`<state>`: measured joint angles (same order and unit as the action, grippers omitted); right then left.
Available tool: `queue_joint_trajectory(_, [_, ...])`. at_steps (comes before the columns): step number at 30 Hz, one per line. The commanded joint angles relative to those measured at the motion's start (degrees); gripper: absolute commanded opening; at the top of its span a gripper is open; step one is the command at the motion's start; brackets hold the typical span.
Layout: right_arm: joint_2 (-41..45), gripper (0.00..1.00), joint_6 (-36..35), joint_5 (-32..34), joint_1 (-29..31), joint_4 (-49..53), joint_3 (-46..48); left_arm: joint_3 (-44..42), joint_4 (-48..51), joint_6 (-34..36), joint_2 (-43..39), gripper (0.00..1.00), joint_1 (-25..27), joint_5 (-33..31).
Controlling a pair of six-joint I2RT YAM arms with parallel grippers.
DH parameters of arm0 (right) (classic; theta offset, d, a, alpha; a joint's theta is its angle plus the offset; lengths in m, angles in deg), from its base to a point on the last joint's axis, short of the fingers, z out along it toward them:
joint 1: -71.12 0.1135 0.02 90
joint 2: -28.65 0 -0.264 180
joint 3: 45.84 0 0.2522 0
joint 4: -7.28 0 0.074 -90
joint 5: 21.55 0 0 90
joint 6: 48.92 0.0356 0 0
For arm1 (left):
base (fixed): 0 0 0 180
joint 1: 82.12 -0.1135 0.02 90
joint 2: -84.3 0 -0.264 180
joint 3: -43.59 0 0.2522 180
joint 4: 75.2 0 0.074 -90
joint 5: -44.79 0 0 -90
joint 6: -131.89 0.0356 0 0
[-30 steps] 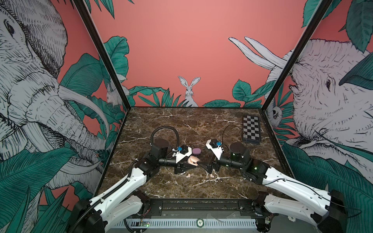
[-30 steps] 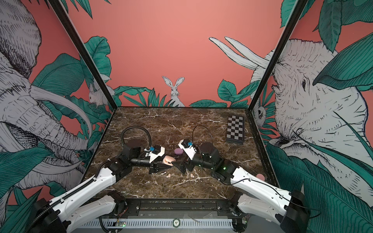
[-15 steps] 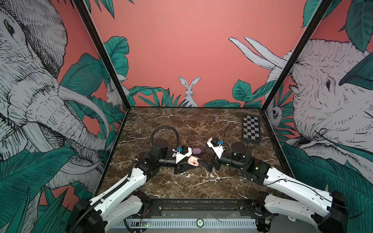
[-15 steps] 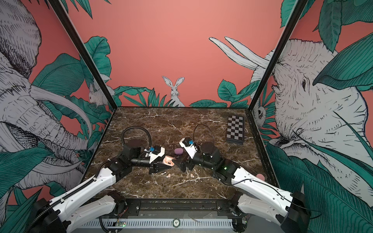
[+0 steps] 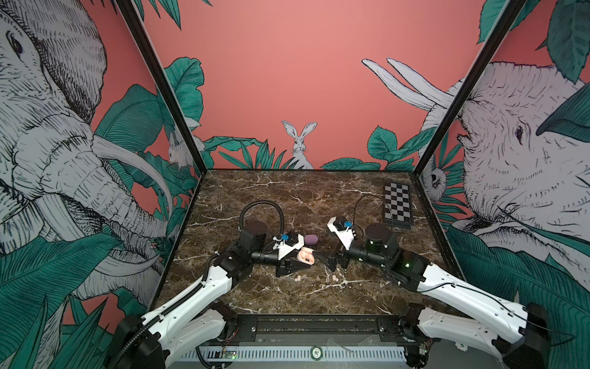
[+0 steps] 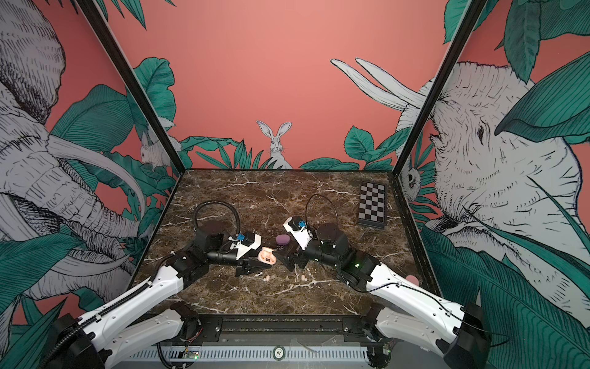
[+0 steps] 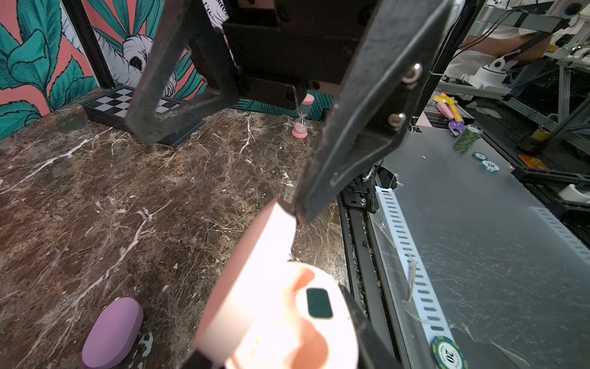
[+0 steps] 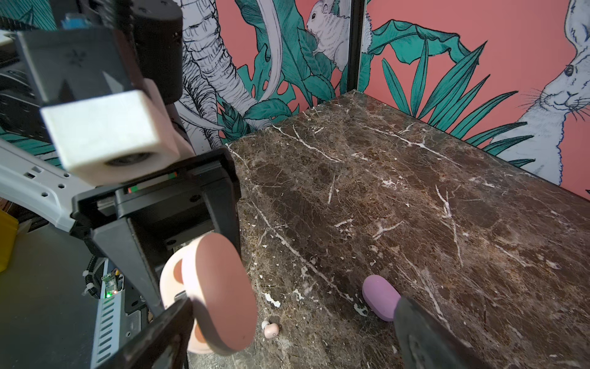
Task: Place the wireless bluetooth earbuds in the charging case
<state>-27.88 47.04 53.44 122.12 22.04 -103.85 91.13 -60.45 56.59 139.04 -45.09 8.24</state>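
1. Peach charging case, lid open, clamped in the left pincer.
2. Two peach earbuds lie on the marble, one just below each pincer.
3. Closed lilac case lies just beyond the left pincer.

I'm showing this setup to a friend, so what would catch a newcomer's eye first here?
Mid-table, the left gripper is shut on an open peach charging case, its two wells empty, with the open right gripper facing it. Two tiny peach earbuds lie loose on the marble just in front. A closed lilac case sits behind, and a folded chessboard at the far right.
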Motion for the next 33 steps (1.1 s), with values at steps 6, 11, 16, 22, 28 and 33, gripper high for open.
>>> queue_joint_trajectory(6, [-1.4, 0.86, -0.7, -1.8, -0.1, 0.6, -2.3, -0.3, 0.2, 1.5, -1.0, 0.00, 0.6, 2.4])
queue_joint_trajectory(11, [-2.0, 0.74, -1.4, -4.0, -0.1, 1.3, -2.9, -0.2, 0.3, 1.6, -0.9, 0.00, 0.6, 2.4])
queue_joint_trajectory(16, [-2.8, 0.56, -1.6, -6.7, -0.1, 1.7, -3.4, -0.3, 0.4, 1.6, -1.0, 0.00, 0.6, 2.4])
queue_joint_trajectory(22, [-3.7, 0.45, -1.8, -9.6, -0.1, 2.5, -4.0, -0.2, 0.6, 1.6, -1.0, 0.00, 0.6, 2.3])
queue_joint_trajectory(28, [-4.6, 0.40, -1.8, -10.9, -0.1, 3.4, -4.5, -0.1, 0.7, 1.7, -1.0, 0.00, 0.6, 2.0])
queue_joint_trajectory(33, [-5.4, 0.39, -2.1, -10.9, -0.1, 4.4, -5.0, -0.1, 0.8, 1.7, -1.0, 0.00, 0.6, 1.9])
